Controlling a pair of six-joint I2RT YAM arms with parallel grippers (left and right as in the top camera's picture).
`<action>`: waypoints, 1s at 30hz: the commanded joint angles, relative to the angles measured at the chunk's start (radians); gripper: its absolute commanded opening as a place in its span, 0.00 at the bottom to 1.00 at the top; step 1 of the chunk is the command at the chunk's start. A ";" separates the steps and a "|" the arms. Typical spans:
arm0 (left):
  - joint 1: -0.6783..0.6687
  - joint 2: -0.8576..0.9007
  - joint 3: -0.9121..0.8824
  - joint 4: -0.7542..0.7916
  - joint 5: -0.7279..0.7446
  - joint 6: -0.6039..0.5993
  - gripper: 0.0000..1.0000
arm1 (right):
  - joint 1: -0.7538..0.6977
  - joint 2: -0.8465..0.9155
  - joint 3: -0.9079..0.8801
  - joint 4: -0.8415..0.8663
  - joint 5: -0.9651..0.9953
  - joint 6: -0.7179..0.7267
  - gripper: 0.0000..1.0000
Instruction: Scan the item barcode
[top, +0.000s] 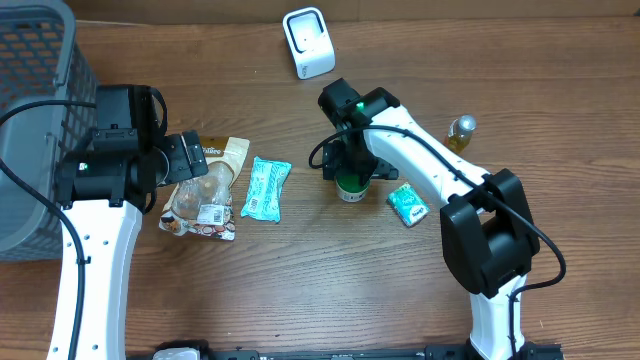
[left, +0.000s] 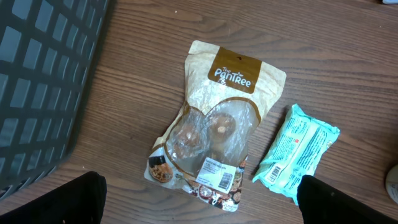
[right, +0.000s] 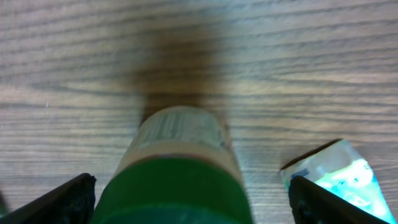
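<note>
Arms: two are standing at the desk (top: 320, 290), the left arm (top: 95, 250) at 7 o'clock and the right arm (top: 425, 165) at 5 o'clock.
Left jaws: these are gaping wide and gripping nothing, hanging above the pouch (left: 217, 118).
Right jaws: these are standing apart, one on each side of the jar (right: 180, 155). Bare desk is showing between the jar and the 3 o'clock jaw, so nothing is being clamped.
Jar: one, green-banded, is standing upright near the desk's middle, directly under the right jaws.
Scanner: one, white, is sitting at 12 o'clock on the desk, well apart from the jar; the scanner (top: 308, 42) is touching nothing else.
Pouch: one, tan and clear, is lying flat at 9 o'clock of the jar, with its white barcode sticker (left: 219, 174) facing up.
Packets: two, both teal. The large packet (top: 265, 188) is lying between the pouch and the jar, just beside the pouch. The small packet (top: 407, 204) is lying near the jar at its 4 o'clock.
Bottle: one, small and silver-capped, is standing at 2 o'clock of the jar; the bottle (top: 460, 130) is standing apart from it.
Basket: one, grey, is sitting at the desk's 9 to 10 o'clock edge; the basket (top: 40, 60) is sitting near the left arm.
</note>
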 joint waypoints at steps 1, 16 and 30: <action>-0.002 0.003 0.014 0.002 0.001 -0.011 1.00 | 0.023 0.015 -0.002 0.003 -0.009 -0.012 0.88; -0.002 0.003 0.014 0.002 0.001 -0.011 1.00 | 0.070 0.015 -0.002 -0.007 0.011 -0.059 0.76; -0.002 0.003 0.014 0.002 0.001 -0.011 0.99 | 0.067 0.015 -0.003 0.011 0.010 -0.056 0.95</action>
